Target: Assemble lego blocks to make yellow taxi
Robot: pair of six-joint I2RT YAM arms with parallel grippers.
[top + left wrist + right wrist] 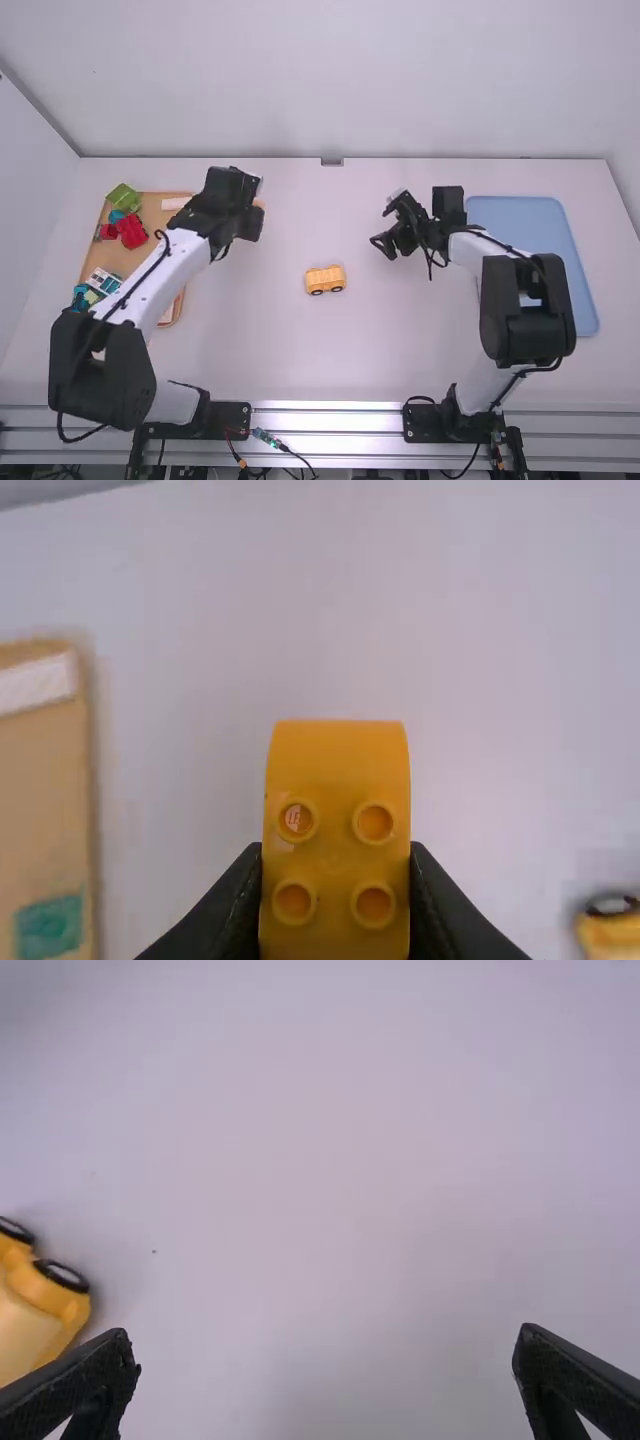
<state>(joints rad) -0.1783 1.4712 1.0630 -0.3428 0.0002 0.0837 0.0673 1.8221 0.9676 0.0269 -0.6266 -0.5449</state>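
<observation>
**Yellow block in left gripper; wheeled chassis nearer right gripper**

High view: chassis between my two grippers left to right, a bit lower in view than both. Long axis roughly crosswise.

Left wrist view: jaws clamped on block sides, studs facing camera.

Right wrist view: jaws wide apart, nothing between; chassis off to one side.

Next, I'd guess: line block up lengthwise over chassis, right gripper steadying.

The right gripper holds its fingers wide apart over the white table. Near its eight o'clock, twelve pointing away from the arms' bases, part of a yellow wheeled block shows two black wheels with pale hubs.
</observation>
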